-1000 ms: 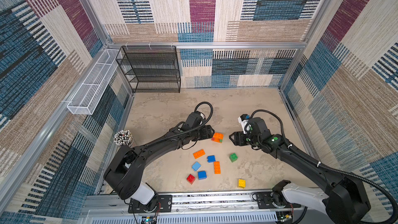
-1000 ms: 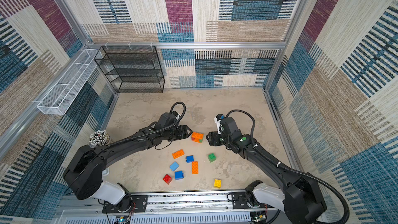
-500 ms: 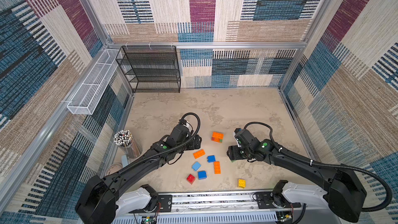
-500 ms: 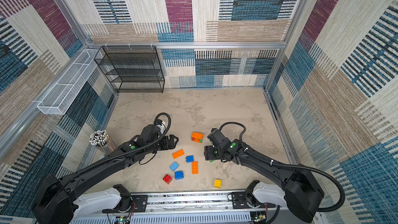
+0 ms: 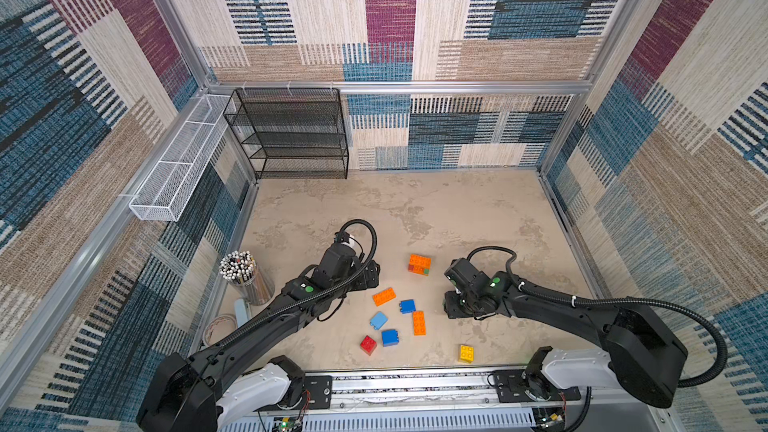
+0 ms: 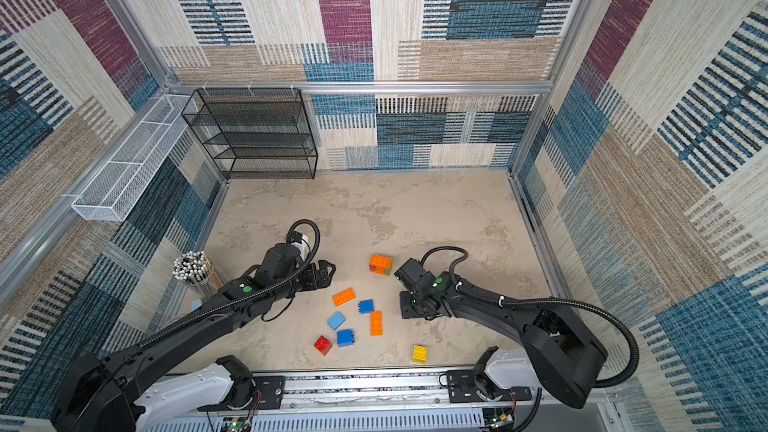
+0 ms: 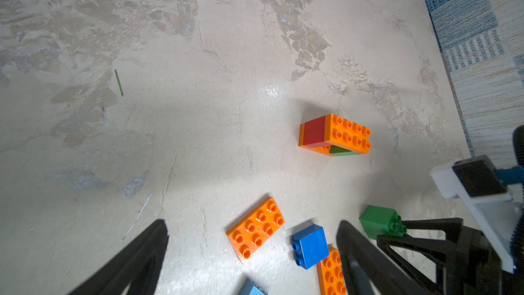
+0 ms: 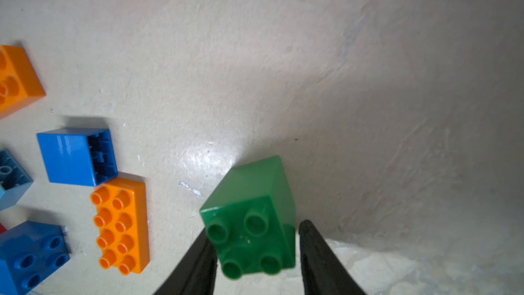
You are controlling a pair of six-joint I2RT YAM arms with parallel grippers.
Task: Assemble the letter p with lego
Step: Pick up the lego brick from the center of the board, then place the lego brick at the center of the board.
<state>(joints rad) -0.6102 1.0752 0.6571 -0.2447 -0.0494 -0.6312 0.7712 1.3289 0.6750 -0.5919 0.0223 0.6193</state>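
A small stack (image 5: 419, 264) (image 7: 334, 134) of lego, orange on top with red and green under it, stands mid-table. Nearer the front lie loose bricks: two orange ones (image 5: 383, 296) (image 5: 419, 322), two blue (image 5: 407, 306) (image 5: 390, 337), a light blue (image 5: 378, 320), a red (image 5: 368, 344) and a yellow (image 5: 466, 353). My left gripper (image 5: 372, 274) (image 7: 252, 222) hovers wide open and empty, left of the stack. My right gripper (image 8: 253, 228) points down at the table. It is closing on a green brick (image 8: 249, 217) (image 7: 378, 221), a finger on either side. The arm hides that brick in both top views.
A cup of pencils (image 5: 243, 272) and a tape roll (image 5: 218, 328) stand at the left edge by my left arm. A black wire shelf (image 5: 291, 135) fills the back left corner, and a white wire basket (image 5: 178, 168) hangs on the left wall. Patterned walls enclose the table.
My left gripper has drawn back leftward from the stack and opened wider. My right gripper has moved from beside the stack toward the front, come down over the green brick and begun closing on it.
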